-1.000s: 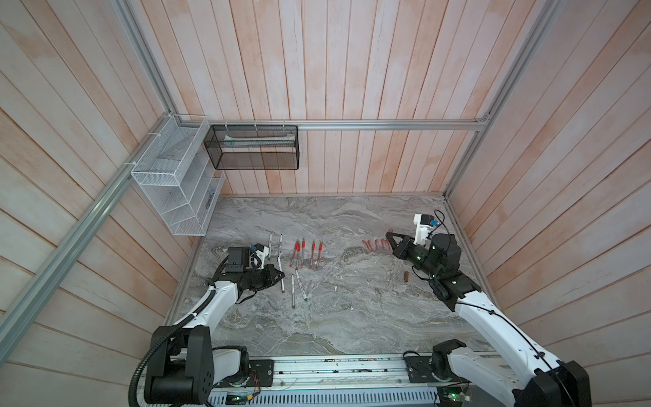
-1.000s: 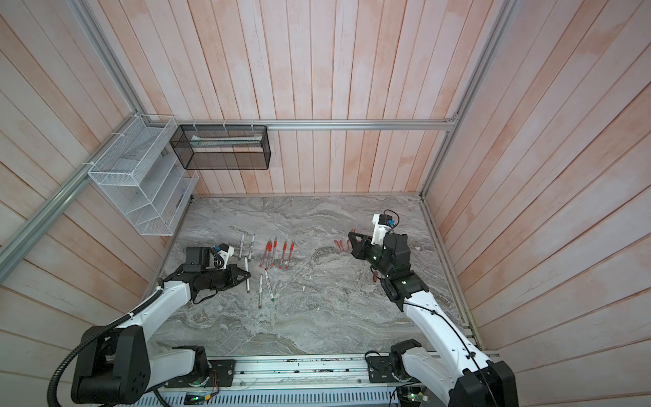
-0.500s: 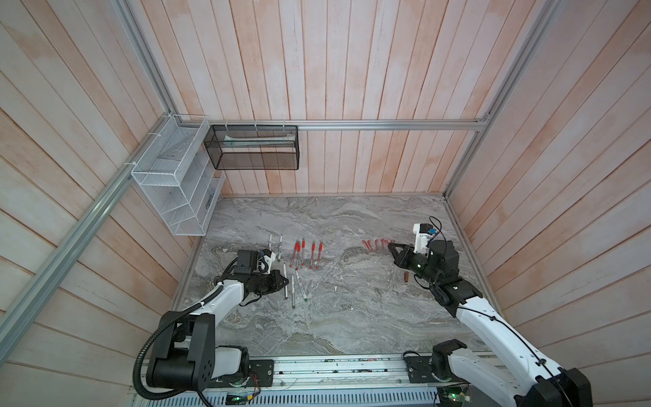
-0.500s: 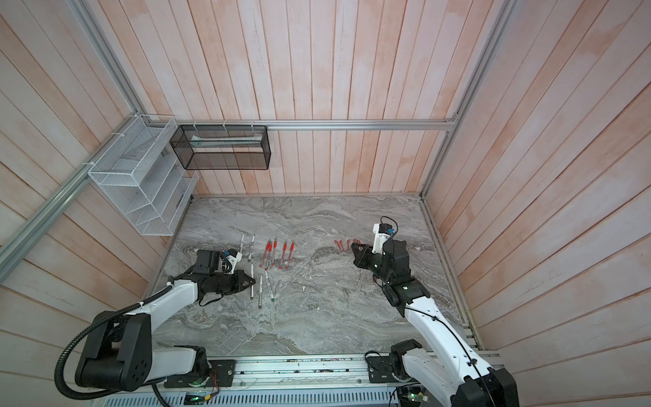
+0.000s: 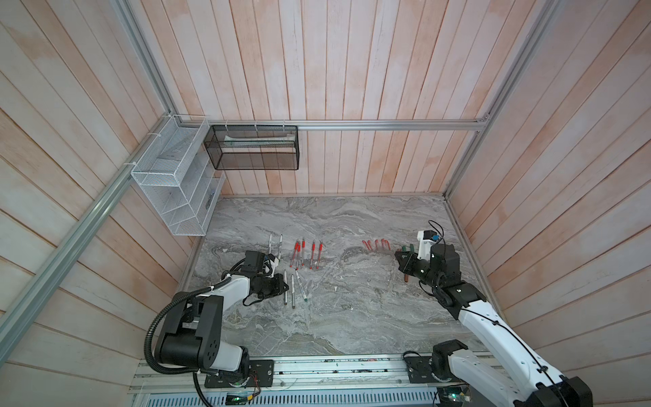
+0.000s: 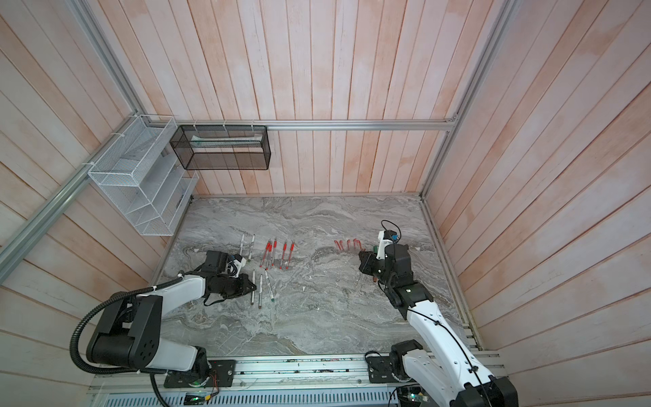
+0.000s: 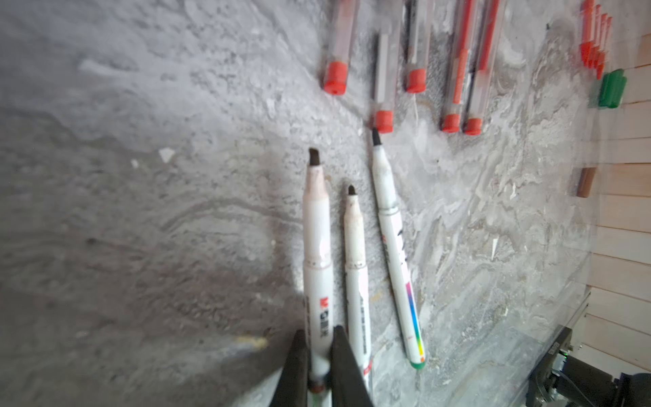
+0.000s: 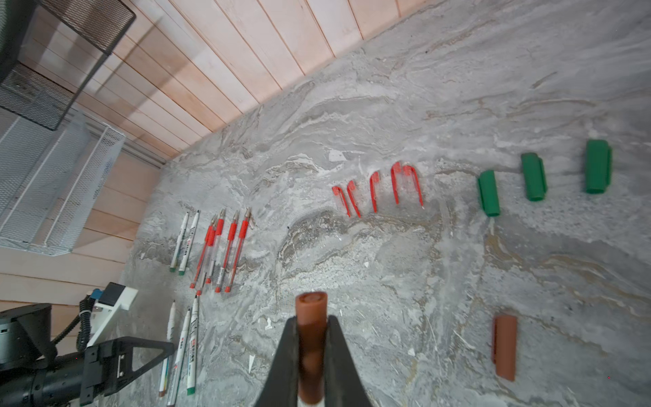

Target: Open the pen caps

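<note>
a grey marble table (image 5: 352,317) seen from above, walled in by pale wooden boards, with one robot arm at its left and one at its right

the left tool (image 7: 318,340) is closed tight on the rear part of a white marker (image 7: 317,246) whose dark chisel tip is bare; whether this marker rests on the table or is just off it cannot be told. just beside it lie two other uncapped markers (image 7: 355,267), roughly parallel to it

the right tool (image 8: 311,320) is pinched shut around a brown cap (image 8: 310,306), a short stubby tube whose open end sticks out past the fingertips, held above the table at its right side. a second brown cap (image 8: 505,347) lies on the table near this tool, on its own. further back, three green caps (image 8: 533,177) lie in a loose row, apart from one another. next to them five slim red caps (image 8: 377,190) with clips lie close together, between the green caps and the pens

left of the middle, in a top view, a row of red pens (image 5: 306,253) with clear barrels lies side by side, tips bare, and just to their left lie two capless white pens (image 5: 274,244)
</note>
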### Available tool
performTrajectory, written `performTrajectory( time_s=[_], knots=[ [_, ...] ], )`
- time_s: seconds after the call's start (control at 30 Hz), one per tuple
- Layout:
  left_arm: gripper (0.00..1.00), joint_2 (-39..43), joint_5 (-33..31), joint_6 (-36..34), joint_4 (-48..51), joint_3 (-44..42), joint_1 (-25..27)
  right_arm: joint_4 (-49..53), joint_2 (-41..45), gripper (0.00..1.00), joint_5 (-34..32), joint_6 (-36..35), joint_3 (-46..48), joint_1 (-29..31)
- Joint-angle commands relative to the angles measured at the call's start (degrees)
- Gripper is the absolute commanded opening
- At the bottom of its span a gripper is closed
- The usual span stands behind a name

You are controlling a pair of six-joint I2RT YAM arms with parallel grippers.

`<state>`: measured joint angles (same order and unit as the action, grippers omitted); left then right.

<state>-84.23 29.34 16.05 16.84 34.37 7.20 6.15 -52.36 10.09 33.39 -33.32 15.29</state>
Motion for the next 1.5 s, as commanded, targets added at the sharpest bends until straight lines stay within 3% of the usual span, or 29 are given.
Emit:
performTrajectory(
  time_s=[0.0, 0.17, 0.5, 0.67, 1.03, 1.13, 1.47],
  knots=[
    [0.04, -2.23, -3.15, -0.73, 0.42, 0.26, 0.09, 4.04, -1.28, 0.0, -1.6, -2.16, 1.6, -0.99],
    [0.2, -0.33, -4.24, -0.41, 1.2, 0.1, 0.01, 4.77, -2.59, 0.0, -1.21, -1.75, 2.65, -2.25],
    [0.25, 5.38, -4.53, -0.22, 0.18, -1.8, -0.08, 7.2, -7.76, 0.0, -2.22, -4.06, 0.02, -3.64],
    [0.37, 10.44, -5.93, -2.54, -0.73, -1.5, -0.55, 9.61, -10.49, 0.0, -3.3, -3.68, -1.39, -4.81],
    [0.64, 23.12, -2.9, -6.78, -6.99, -2.94, -10.44, 9.76, -20.5, 0.0, -4.37, -5.12, -4.27, -5.0],
    [0.72, 24.41, -3.2, -9.47, -6.01, -2.03, -11.39, 9.37, -23.94, 0.0, -3.91, -4.83, -4.95, -5.0],
    [0.82, 25.31, -5.5, -12.84, -4.51, -0.89, -12.65, 9.2, -32.0, 0.0, -4.81, -6.12, -6.9, -4.87]
  ],
)
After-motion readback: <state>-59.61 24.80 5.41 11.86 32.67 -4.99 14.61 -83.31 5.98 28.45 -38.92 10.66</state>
